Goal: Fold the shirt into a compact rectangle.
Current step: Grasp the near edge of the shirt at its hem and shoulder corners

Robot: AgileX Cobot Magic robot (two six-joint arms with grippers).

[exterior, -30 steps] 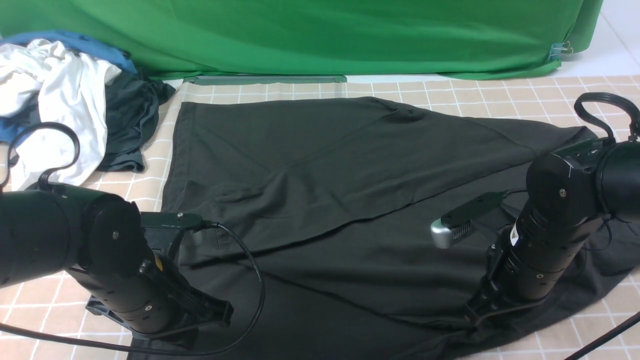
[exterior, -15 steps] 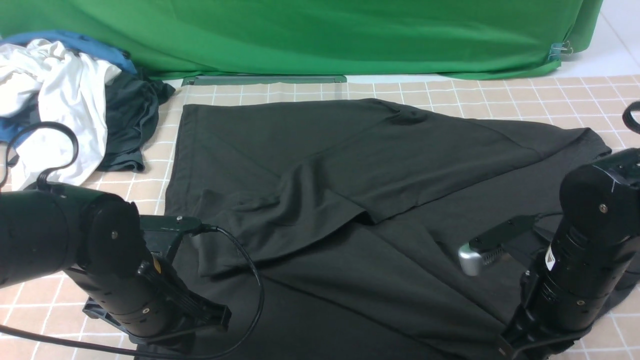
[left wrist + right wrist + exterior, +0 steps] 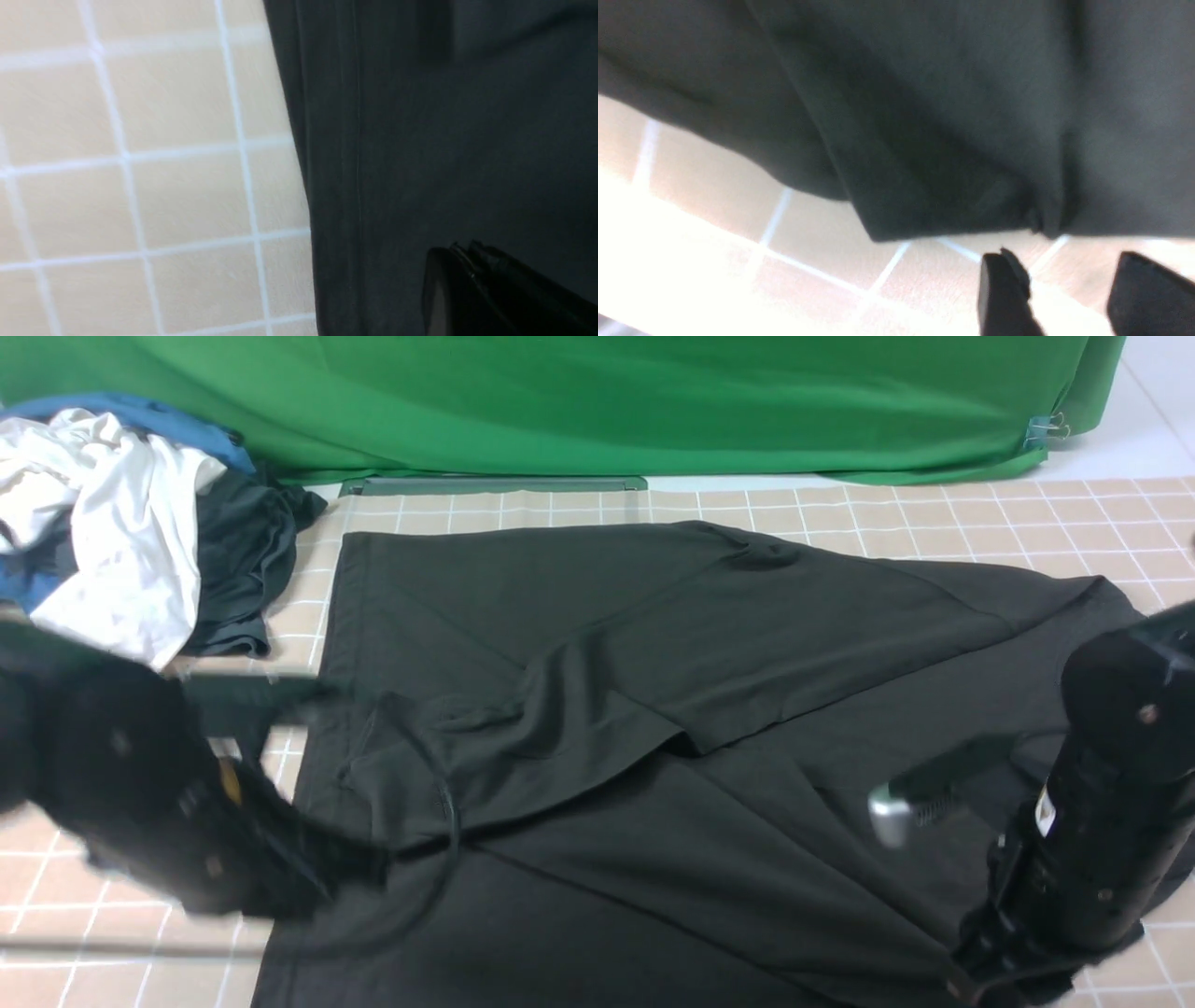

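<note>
Large black long-sleeved cotton shirt (image 3: 653, 663): one flap folded toward 8 o'clock, further folds remain. Left gripper (image 3: 451, 254) jaws pressed together; right gripper (image 3: 1069, 273) jaws spread, empty.

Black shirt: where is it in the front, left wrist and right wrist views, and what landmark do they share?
Front view: the shirt lies spread across the middle.
Left wrist view: the shirt covers over half the picture, hem against the checked tablecloth.
Right wrist view: the shirt fills most of the picture, ending near the open right gripper.
Shared landmark: the checked tablecloth.
</note>
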